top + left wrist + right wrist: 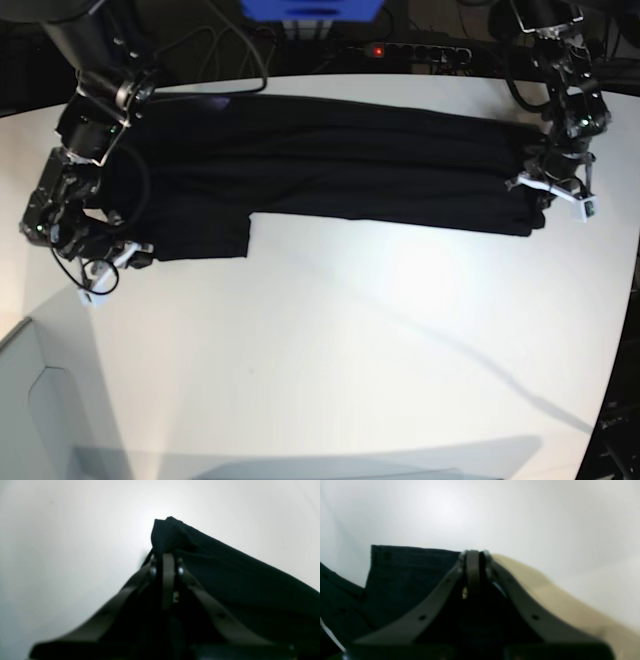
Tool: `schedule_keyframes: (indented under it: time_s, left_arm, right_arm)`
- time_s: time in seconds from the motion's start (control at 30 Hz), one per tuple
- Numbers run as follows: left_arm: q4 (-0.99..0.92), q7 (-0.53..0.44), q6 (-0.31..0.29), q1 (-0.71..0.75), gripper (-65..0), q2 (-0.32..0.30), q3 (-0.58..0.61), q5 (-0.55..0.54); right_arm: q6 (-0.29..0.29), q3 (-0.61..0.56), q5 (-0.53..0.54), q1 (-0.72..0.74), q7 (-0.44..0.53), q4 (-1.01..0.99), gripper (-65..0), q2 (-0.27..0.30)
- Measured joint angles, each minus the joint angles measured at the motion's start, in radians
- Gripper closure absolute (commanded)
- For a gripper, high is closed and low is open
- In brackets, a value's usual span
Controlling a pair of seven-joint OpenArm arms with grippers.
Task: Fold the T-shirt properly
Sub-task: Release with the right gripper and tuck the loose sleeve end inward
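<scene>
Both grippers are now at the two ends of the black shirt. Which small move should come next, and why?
Probably shift only the right gripper's end a little: the left gripper is shut on a bunched corner of the black fabric T-shirt, the right gripper is shut at its other end, and the cloth lies stretched across the white table.

Both wrist views soft and out of focus, with a bright glare patch on the white counter [62,555] and dimmer grey toward the corners; nearby tool [166,562] parts dark, nearly silhouetted. Base view sharper, lit from above, with a broad glare patch mid-counter, soft grey shadows along the lower edge and a diagonal streak toward the lower right. Black T-shirt [330,165] underexposed, folds barely legible; curved counter edges betraying wide-angle distortion.
</scene>
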Motion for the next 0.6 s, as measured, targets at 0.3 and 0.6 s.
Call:
schedule_keyframes:
  time_s: [0.3,0.6]
  left_arm:
    - [0.0,0.0,0.0,-0.002,0.0,0.0,0.0,0.0]
    - [0.0,-0.001,0.0,-0.005,0.0,0.001,0.002,0.0]
  right_arm:
    - [0.004,-0.003,-0.105,-0.01,-0.24,0.22,0.0,-0.038]
    - [0.003,-0.023,-0.09,-0.227,-0.278,0.903,0.0,-0.194]
